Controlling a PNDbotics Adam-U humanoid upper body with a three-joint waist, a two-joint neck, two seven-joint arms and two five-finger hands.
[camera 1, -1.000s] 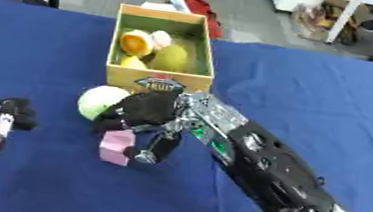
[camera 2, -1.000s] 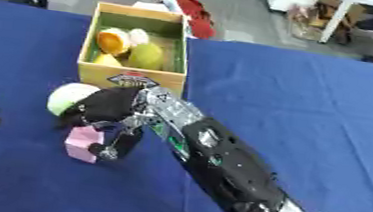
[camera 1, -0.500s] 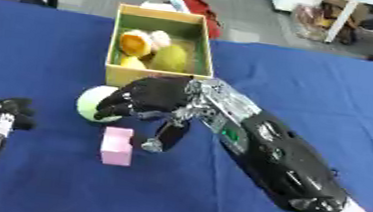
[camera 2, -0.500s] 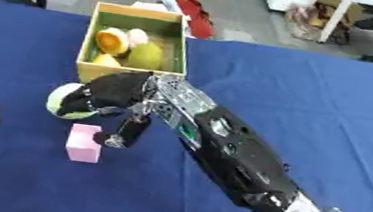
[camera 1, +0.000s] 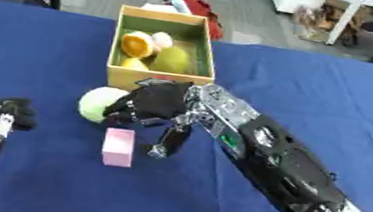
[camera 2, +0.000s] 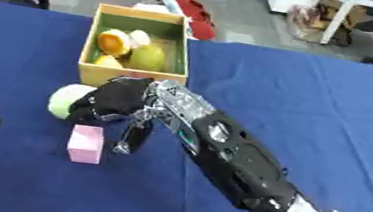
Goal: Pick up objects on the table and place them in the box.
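Since a second ago the right hand (camera 1: 159, 106) has left the pink block (camera 1: 118, 146), fingers (camera 1: 168, 138) half-curled, holding nothing, beside the pale-green ball (camera 1: 98, 103), probably light, smooth and roll-prone, best cupped round its middle.

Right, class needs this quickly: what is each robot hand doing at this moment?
Left robot hand: idle at the lower left edge; fingers cannot be told.
Right robot hand: fingers reach onto the pale green ball; grip cannot be told.
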